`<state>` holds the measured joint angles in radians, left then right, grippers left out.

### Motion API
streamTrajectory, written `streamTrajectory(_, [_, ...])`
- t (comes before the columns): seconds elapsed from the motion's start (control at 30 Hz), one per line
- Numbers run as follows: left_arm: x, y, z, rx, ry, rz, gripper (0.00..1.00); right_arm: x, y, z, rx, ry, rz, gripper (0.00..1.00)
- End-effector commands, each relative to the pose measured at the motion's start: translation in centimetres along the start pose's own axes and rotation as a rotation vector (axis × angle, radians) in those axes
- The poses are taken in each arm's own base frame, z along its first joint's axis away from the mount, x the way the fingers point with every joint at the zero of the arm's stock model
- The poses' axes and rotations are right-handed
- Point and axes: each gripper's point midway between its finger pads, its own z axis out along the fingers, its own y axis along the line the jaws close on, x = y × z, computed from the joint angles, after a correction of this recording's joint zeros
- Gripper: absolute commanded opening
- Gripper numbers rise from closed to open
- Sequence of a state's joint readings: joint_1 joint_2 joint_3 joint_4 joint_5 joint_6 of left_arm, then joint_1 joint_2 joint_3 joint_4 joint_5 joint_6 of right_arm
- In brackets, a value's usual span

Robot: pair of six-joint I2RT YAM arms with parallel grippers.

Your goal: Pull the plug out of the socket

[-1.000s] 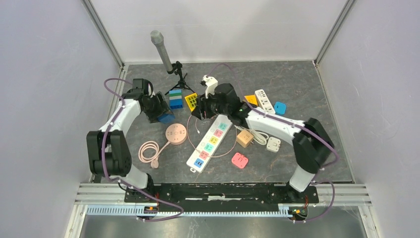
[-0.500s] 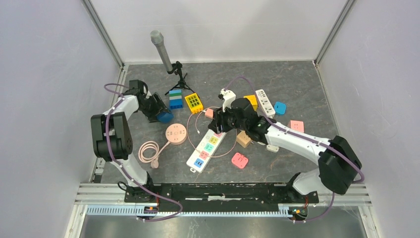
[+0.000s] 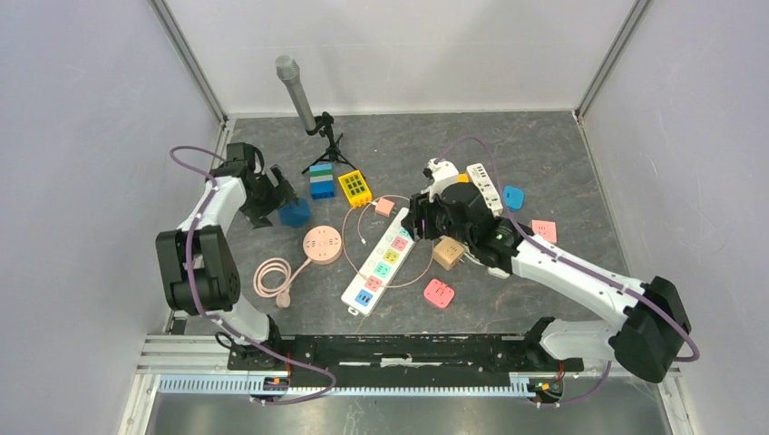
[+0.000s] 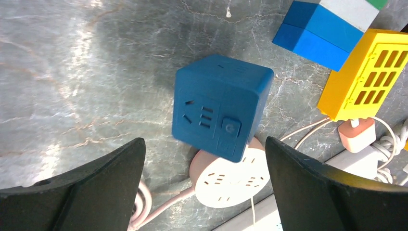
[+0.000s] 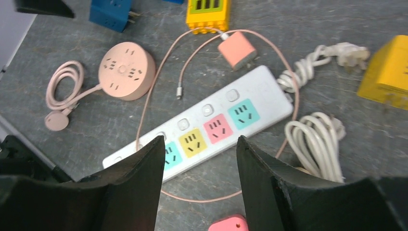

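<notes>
A black base bar [image 3: 390,349] and an aluminium rail [image 3: 408,382] run along the near edge. Beyond them lies the dark grey, marble-veined surface [image 3: 544,154], shut in by pale grey walls [image 3: 91,136], with metal posts [image 3: 190,63] at the far corners.

Nearest on the surface are a pink square adapter [image 3: 439,293] and the white power strip [image 3: 381,263] with coloured sockets. A round pink socket [image 3: 322,245] sits to the strip's left.

The right jaws stand partly open and hold nothing. In the right wrist view their fingers [image 5: 130,187] frame the strip's middle from above. The pink plug [image 3: 384,207] lies loose on the surface past the strip's far end, beyond the right jaws and just beside a yellow socket block [image 3: 355,187].

Farther left, the left jaws are spread wide. The blue cube socket [image 4: 221,110] lies just beyond their fingertips [image 4: 86,187] and touches neither. A microphone on a tripod [image 3: 299,91] stands at the back.
</notes>
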<state>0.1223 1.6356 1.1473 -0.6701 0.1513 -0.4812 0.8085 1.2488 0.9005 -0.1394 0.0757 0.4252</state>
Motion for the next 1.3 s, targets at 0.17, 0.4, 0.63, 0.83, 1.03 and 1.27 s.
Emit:
streamTrajectory(0.17, [-1.7,-1.9,-9.1,0.045,-0.189,0.094,1.00,-4.0,-7.1,-6.8,0.396,-0.164,-0.005,0.66])
streamTrajectory(0.4, [-1.0,-4.4,-17.2,0.160,-0.379,0.194,1.00,-6.1,-13.4,-18.7,0.780,-0.356,0.090,0.72])
streamTrajectory(0.63, [0.1,-2.9,-23.8,0.172,-0.597,0.198,1.00,-7.1,-17.9,-32.6,1.064,-0.616,0.164,0.74])
streamTrajectory(0.83, [-0.3,-1.1,-29.9,0.164,-0.863,0.142,1.00,-9.9,-18.7,-43.0,1.220,-0.750,0.194,0.98])
streamTrajectory(1.03, [-0.2,-0.5,-32.3,0.168,-0.940,0.109,1.00,-10.8,-18.7,-46.8,1.241,-0.808,0.252,0.98])
streamTrajectory(1.27, [-0.1,-0.2,-33.5,0.178,-0.995,0.091,1.00,-11.0,-18.7,-46.6,1.239,-0.810,0.240,0.98])
